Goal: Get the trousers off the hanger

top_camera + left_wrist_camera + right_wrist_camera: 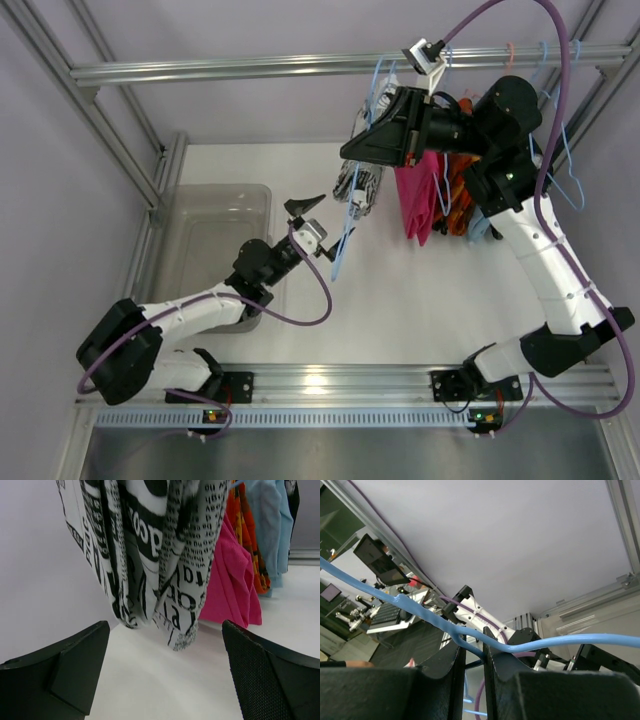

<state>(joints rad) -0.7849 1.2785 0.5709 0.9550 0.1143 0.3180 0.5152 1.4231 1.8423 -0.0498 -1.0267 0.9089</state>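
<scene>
Left gripper [165,626], nearest the arm bases, hovers with its jaws spread wide and nothing between them, just short of the trousers' lower edge. To its left a clear bin [215,215] stands on the table [400,300]. The trousers [150,555] hang in loose folds from the hanger [347,232], clear of the table and apart from both left fingers. Just right of them hang a pink garment [232,580], then an orange patterned garment [245,540] and a light-blue garment [265,525]. Farther and higher, the right gripper [474,652] has its jaws pinched almost together on the hanger's blue wire, near the far rail [250,68].
</scene>
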